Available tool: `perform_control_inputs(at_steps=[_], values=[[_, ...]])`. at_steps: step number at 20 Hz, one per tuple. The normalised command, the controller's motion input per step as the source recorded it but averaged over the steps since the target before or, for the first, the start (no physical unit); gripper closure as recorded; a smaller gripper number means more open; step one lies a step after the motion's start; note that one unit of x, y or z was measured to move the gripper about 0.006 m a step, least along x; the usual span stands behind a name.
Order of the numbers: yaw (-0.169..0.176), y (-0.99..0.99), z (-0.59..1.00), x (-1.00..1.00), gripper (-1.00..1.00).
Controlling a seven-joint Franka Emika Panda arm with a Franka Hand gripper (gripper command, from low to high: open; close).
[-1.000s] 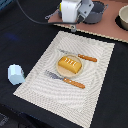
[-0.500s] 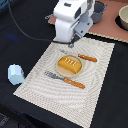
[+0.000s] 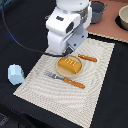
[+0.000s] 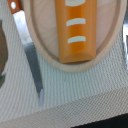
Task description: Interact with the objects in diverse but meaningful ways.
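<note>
- My gripper (image 3: pixel 66 49) hangs just over the placemat's (image 3: pixel 95 95) far edge, holding nothing, though I cannot tell how wide its jaws stand.
- Just below, the bread loaf (image 3: pixel 69 65) sits on its wooden plate (image 4: pixel 45 50); I should centre over it and descend straight.
- With the knife (image 4: pixel 31 60) lying close beside the plate and the fork (image 3: pixel 66 80) on its other side, I see free mat beyond the fork.

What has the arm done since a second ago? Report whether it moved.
Yes. The arm has come from the far edge down over the placemat, now hanging just behind the bread loaf.
</note>
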Motion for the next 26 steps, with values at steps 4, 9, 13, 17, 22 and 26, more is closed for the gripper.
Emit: perform_control_inputs(at_steps=[4, 9, 13, 17, 22, 26], values=[[0.042, -0.10, -0.20, 0.21, -1.00], [0.033, -0.08, -0.20, 0.26, -1.00], [0.029, -0.13, -0.22, 0.22, -1.00], [0.024, -0.14, -0.21, 0.20, -1.00], [0.021, -0.14, -0.21, 0.17, -1.00], [0.016, -0.12, -0.14, 0.21, -1.00]])
